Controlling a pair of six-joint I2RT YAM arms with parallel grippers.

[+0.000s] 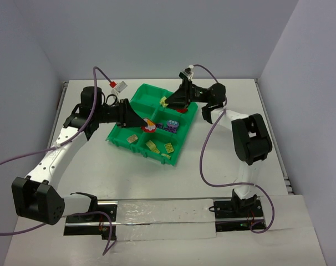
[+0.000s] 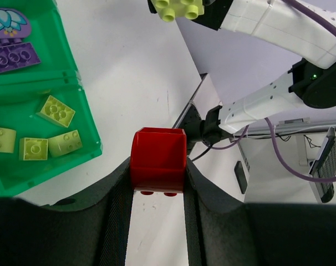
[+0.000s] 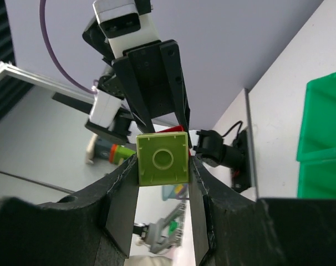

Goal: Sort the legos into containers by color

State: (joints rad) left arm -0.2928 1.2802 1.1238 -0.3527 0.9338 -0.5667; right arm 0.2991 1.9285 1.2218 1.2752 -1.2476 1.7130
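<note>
Currently both arms are mid-carry. The red brick [image 2: 157, 158] is clamped between the fingers of the left gripper [image 2: 157, 167], held over the middle of the green tray [image 1: 147, 95]. The yellow-green brick [image 3: 162, 158] is pinched in the right gripper [image 3: 161, 167] above the tray's far side.

Next, each needs lowering into a compartment of its colour and releasing. The left wrist view shows yellow bricks [image 2: 43, 133] and purple bricks [image 2: 13, 58] in separate compartments. The overhead view shows where both grippers hang.
</note>
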